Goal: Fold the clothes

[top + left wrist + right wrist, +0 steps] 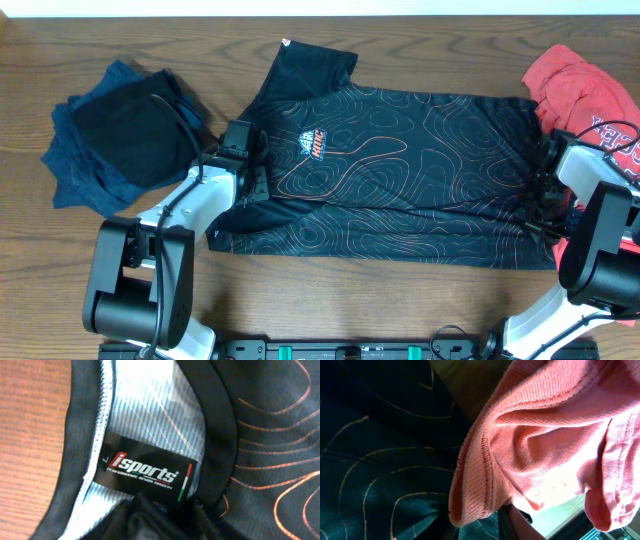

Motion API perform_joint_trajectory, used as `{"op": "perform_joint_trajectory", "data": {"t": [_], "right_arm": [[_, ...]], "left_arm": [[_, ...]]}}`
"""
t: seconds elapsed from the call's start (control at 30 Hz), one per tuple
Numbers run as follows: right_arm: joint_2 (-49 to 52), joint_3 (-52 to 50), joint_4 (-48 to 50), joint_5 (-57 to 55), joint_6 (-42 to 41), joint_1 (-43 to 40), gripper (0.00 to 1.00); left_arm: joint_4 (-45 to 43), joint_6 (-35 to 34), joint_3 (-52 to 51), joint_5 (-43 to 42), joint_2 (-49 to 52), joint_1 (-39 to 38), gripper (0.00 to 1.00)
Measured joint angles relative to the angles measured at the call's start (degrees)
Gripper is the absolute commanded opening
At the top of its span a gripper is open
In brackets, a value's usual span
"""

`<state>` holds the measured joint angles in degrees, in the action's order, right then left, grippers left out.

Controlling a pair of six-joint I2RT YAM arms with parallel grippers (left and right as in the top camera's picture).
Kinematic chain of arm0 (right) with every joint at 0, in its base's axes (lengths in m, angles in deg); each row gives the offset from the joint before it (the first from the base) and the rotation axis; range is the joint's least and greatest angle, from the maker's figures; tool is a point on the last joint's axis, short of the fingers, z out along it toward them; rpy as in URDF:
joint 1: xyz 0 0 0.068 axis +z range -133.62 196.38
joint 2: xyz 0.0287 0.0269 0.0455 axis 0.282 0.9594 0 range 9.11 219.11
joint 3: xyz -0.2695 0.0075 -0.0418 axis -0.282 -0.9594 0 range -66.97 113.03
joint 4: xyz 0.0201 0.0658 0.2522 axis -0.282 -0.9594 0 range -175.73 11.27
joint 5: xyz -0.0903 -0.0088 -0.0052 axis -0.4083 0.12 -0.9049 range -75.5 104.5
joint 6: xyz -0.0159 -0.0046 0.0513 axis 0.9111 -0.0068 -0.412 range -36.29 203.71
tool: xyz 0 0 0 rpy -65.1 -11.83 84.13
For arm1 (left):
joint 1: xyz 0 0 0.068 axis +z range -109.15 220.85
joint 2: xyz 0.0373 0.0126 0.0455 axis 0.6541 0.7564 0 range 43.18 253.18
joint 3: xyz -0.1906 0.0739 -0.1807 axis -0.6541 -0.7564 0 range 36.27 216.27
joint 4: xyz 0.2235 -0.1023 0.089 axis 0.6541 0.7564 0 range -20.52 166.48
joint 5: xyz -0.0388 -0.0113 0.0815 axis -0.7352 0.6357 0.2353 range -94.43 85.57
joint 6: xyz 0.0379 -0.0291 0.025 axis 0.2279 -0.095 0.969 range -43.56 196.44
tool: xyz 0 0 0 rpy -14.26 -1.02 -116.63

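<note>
The black jersey (420,170) lies spread flat across the table, front up, with its collar to the left and its hem to the right. An orange-white logo (315,143) sits on the chest. My left gripper (250,165) is at the collar and closing on bunched black cloth (165,520), just below the "isports" neck label (142,467). My right gripper (540,180) is at the hem's right edge, part open at the dark jersey fabric (380,435). A fold of red cloth (545,435) hangs over it, and its fingers are mostly hidden.
A crumpled red garment (585,85) with white lettering lies at the far right, touching the jersey's hem. A pile of dark blue and black clothes (120,140) sits at the left. Bare wooden table (350,300) shows in front of the jersey.
</note>
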<state>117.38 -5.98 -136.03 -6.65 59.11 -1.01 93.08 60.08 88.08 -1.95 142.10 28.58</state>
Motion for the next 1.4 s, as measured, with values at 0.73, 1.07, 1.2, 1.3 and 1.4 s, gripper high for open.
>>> {"op": "perform_joint_trajectory", "data": {"t": [0.73,1.07,1.2,1.3,1.4], "right_arm": [[-0.02,0.00,0.24,0.11,0.00,0.00,0.24],[-0.76,0.00,1.49,0.83,-0.02,0.00,0.28],[-2.49,0.37,2.32,3.45,-0.42,0.00,0.33],[-5.42,1.33,3.04,5.25,-0.46,0.00,0.35],[-9.51,2.40,5.95,7.89,0.46,0.00,0.41]], "left_arm": [[-8.37,-0.09,0.00,-0.76,-4.07,0.00,0.06],[-5.16,-0.11,-0.02,-0.76,-4.07,0.00,0.54],[-1.73,-0.11,-0.04,-0.76,-4.07,0.00,0.53],[2.08,-0.11,-0.04,-0.76,-4.07,0.00,0.52],[4.13,-0.11,-0.04,-0.76,-4.07,0.00,0.46]]}}
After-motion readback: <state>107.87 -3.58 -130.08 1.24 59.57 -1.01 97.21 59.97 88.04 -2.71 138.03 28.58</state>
